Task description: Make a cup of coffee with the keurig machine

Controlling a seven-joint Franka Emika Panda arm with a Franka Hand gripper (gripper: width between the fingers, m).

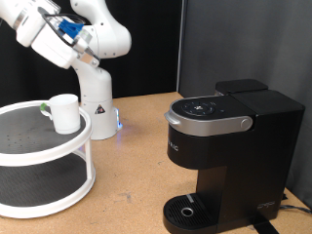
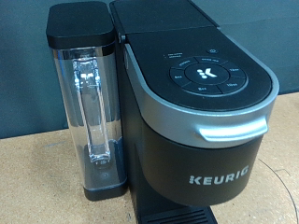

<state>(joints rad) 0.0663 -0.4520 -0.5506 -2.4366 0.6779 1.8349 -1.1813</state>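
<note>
The keurig machine (image 1: pixel 226 151) stands on the brown counter (image 1: pixel 132 146) toward its right edge as the exterior view shows it, lid down, its silver-grey arched handle (image 1: pixel 207 123) curving around the front of the round brew head. Below, the round drip tray (image 1: pixel 185 210) sits bare at the machine's foot near the counter's front edge. The wrist view looks down on the same machine (image 2: pixel 201 103) from close by: the ring of control buttons (image 2: pixel 206 73) on the lid, the brand name on the front (white letters on black), and a clear water tank (image 2: pixel 89 112) with a black cap fixed to its side.

The cup (image 1: pixel 64 113) rests well apart from the machine, on the upper tier of a white two-level round shelf (image 1: pixel 44 161) at the counter's left edge, a green mark showing on its side.

The white robot arm (image 1: pixel 68 34) reaches across the top-left corner of the exterior view, above the shelf; its base (image 1: pixel 96 107) stands just behind the cup. The fingers show in neither view, so their state cannot be told.
</note>
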